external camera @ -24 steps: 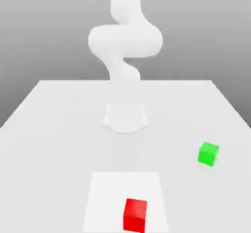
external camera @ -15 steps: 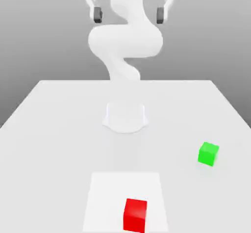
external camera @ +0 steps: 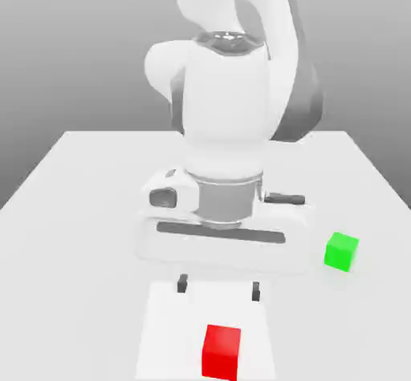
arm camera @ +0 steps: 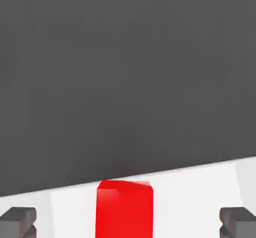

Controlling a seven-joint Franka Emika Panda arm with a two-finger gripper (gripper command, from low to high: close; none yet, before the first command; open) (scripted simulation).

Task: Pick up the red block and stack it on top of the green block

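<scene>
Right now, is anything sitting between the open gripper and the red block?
No. In the exterior view, bare white table surface separates the gripper from the red block. The green block sits off to that view's right.

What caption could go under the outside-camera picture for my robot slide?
The robot's open hand hangs above the red block, while the green block sits apart on the white table.
</scene>
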